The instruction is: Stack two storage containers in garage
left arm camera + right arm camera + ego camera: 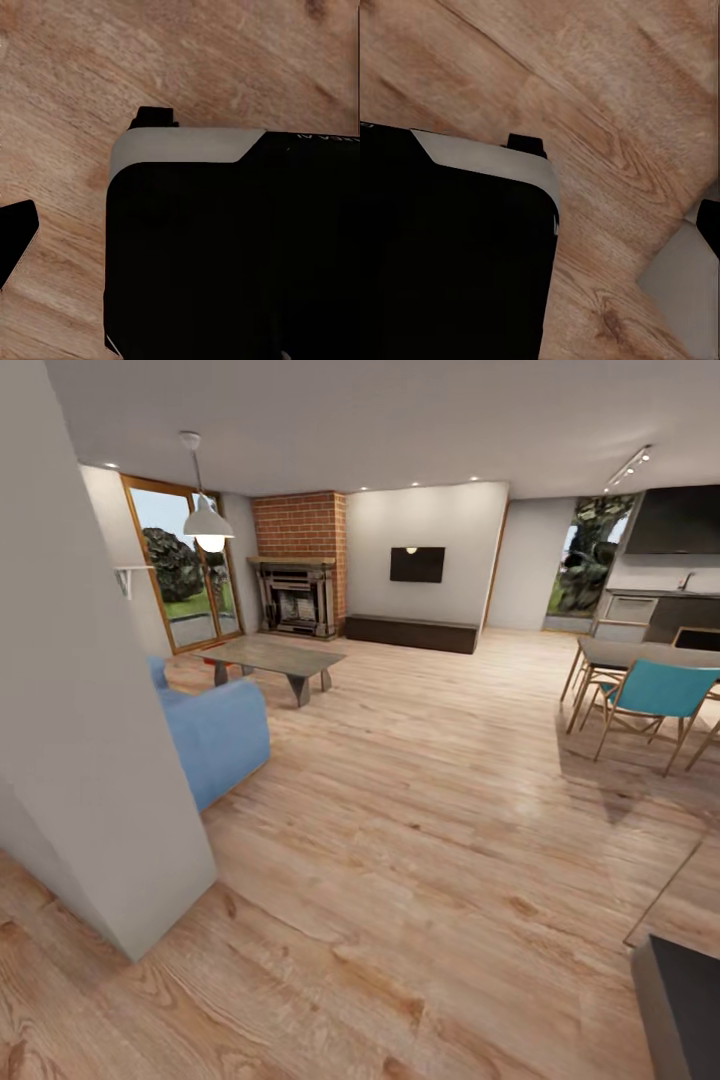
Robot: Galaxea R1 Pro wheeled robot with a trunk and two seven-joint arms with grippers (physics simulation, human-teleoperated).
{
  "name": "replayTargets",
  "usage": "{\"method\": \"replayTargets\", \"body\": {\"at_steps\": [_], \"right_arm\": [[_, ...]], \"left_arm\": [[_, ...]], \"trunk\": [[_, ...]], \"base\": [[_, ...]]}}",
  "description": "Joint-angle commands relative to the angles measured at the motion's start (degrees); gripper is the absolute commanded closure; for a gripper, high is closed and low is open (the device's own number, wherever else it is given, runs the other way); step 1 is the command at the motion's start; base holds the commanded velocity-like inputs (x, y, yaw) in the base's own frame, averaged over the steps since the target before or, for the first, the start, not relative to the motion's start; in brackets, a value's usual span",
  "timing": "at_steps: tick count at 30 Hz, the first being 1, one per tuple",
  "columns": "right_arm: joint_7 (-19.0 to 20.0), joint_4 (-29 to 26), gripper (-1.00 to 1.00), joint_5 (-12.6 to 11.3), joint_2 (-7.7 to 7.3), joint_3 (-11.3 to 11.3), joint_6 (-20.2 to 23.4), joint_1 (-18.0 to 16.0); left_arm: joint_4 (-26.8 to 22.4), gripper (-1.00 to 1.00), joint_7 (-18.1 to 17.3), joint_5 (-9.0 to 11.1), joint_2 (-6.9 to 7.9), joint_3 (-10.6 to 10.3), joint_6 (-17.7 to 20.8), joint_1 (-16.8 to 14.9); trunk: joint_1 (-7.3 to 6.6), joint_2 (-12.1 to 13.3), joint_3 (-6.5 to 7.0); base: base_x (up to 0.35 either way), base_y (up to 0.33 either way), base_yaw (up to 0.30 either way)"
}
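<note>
I am looking into the living room, with its light wood-plank floor [420, 780], blue sofa [215, 735], black TV [417, 564] and red brick column [300, 525]. A small red patch [207, 657] shows under the low coffee table [275, 655]; it is too small to tell whether it is a storage container. The garage is out of view. In the left wrist view a dark tip [16, 244] sits at the frame's edge beside my black body [225, 255], over wood planks. The right wrist view has a similar dark tip [709, 221] at its edge.
A white wall corner [90, 760] juts in close on the left. A long dark low cabinet [410, 632] runs under the TV. A dining table [640, 652] with a teal chair [655, 695] stands at the right. A dark block [685, 1000] sits at the lower right.
</note>
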Motion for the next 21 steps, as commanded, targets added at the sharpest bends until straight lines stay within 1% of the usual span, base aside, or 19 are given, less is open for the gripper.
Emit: {"method": "replayTargets", "body": {"at_steps": [1, 21], "right_arm": [[-0.11, 0.09, -1.0, -0.49, 0.03, 0.51, -0.23, -0.04], [-0.11, 0.09, -1.0, -0.8, 0.11, 0.48, -0.24, -0.04]], "left_arm": [[-0.02, -1.0, 0.15, 0.41, -0.01, -0.02, 0.18, -0.03], [-0.02, -1.0, 0.17, 0.41, -0.1, -0.03, 0.18, -0.03]], "trunk": [[0.03, -0.03, -0.06], [0.03, -0.03, -0.06]], "base": [[0.321, 0.0, 0.0], [0.322, 0.0, 0.0]]}}
